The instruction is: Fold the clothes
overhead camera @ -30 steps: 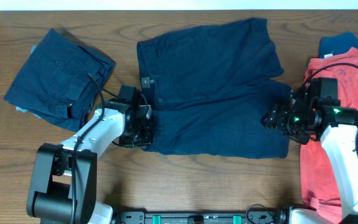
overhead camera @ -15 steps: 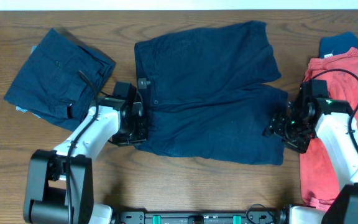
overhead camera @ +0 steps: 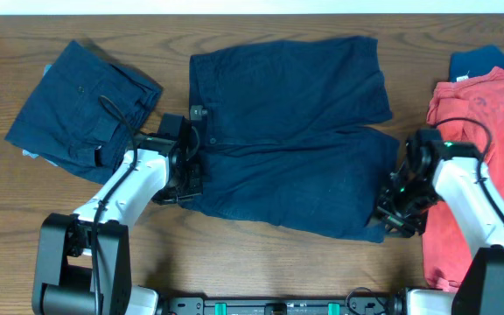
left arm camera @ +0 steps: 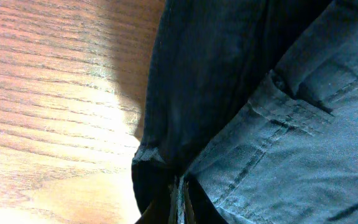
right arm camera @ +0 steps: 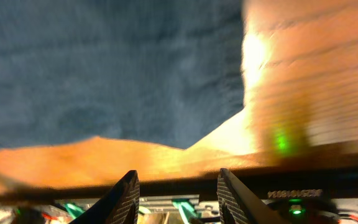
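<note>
Dark navy shorts (overhead camera: 296, 131) lie spread in the middle of the table, waistband to the left, and fill the upper left of the right wrist view (right arm camera: 117, 68). My left gripper (overhead camera: 191, 172) is shut on the waistband's near corner; in the left wrist view (left arm camera: 180, 202) the fingers pinch the fabric (left arm camera: 278, 124). My right gripper (overhead camera: 392, 214) is at the near right leg hem. In the right wrist view (right arm camera: 179, 199) its jaws stand apart with nothing between them, and the hem lies just beyond the fingertips (right arm camera: 128, 186).
A folded pair of navy shorts (overhead camera: 81, 109) lies at the far left. A coral-red shirt (overhead camera: 488, 166) lies at the right edge under my right arm, with a brighter blue piece (overhead camera: 479, 59) behind it. The wooden table (overhead camera: 261, 262) shows at the front.
My right gripper moved toward the table's front along the right leg hem, and the near leg shifted with it. My left gripper moved slightly left with the waistband.
</note>
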{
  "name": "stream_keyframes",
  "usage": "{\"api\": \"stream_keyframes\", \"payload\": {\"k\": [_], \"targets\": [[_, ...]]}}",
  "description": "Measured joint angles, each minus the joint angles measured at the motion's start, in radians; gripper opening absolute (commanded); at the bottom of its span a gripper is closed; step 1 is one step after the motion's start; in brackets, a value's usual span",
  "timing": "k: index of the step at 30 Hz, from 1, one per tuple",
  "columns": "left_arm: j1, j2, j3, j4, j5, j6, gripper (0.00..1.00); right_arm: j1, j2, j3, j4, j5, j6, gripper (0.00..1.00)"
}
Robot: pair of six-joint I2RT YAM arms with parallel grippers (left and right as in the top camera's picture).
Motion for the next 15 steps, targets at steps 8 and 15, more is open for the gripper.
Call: {"api": "stream_keyframes", "payload": {"k": [8,15], "targets": [[0.000,0.000,0.000,0.001,-0.008,-0.010,0.06,0.107,0.000,-0.204,0.186,-0.071,0.098,0.27],[0.000,0.000,0.001,0.001,-0.014,-0.014,0.06,0.080,0.001,-0.246,0.319,-0.004,0.174,0.41]]}}
